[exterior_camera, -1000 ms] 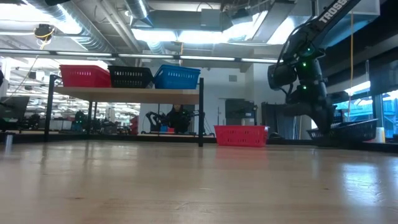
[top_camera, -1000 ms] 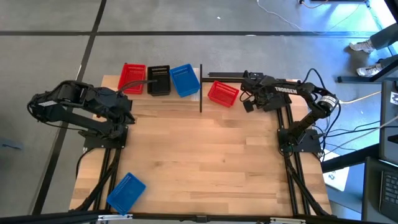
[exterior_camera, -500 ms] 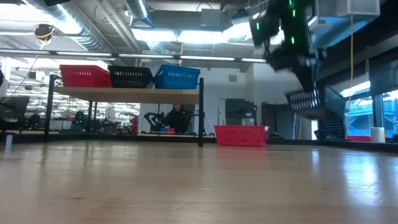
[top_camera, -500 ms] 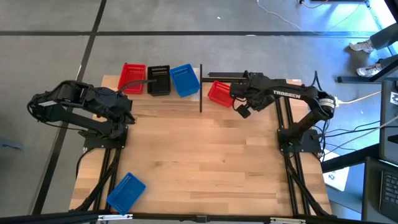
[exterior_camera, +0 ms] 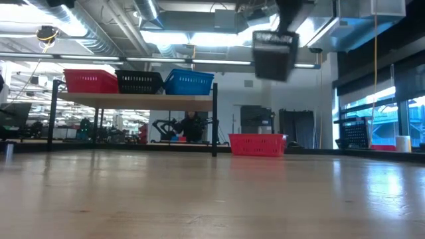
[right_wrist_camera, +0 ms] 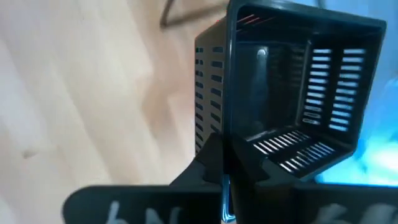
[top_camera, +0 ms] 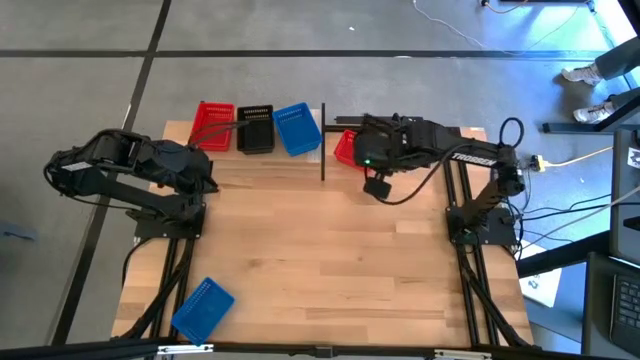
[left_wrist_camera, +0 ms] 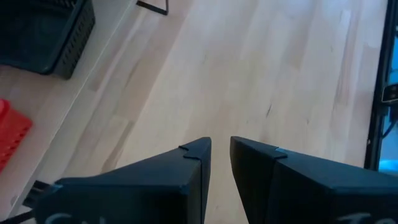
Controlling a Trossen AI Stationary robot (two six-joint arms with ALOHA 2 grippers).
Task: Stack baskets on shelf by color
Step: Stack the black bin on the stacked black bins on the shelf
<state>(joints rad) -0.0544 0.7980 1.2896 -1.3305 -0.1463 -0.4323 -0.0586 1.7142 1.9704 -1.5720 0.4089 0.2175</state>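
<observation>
Right wrist view is showing a black basket (right_wrist_camera: 292, 93) pinched by its rim in the right claw (right_wrist_camera: 227, 165), whose fingers are pressed together on the thin wall. This basket is rectangular, with rows of narrow slots in its walls and floor, and it is hanging tilted, its open side turned toward the camera. In the low view it is hanging high above the desk (exterior_camera: 212, 199).

Just behind the right claw, a red basket (top_camera: 345, 148) is lying on the desk, partly hidden by the arm. To the side of the claw, past a black post, the shelf (top_camera: 262, 152) is carrying a red basket (top_camera: 211, 124), a black basket (top_camera: 256, 128) and a blue basket (top_camera: 297, 128) in one row. Another blue basket (top_camera: 203, 308) is lying well apart, at the near corner of the desk.

The left claw (left_wrist_camera: 221, 149) is waiting beside the shelf, its fingers narrowly apart and holding nothing.

The desk is of pale wood planks. Beyond it a grey floor and bright ceiling lamps are showing.
</observation>
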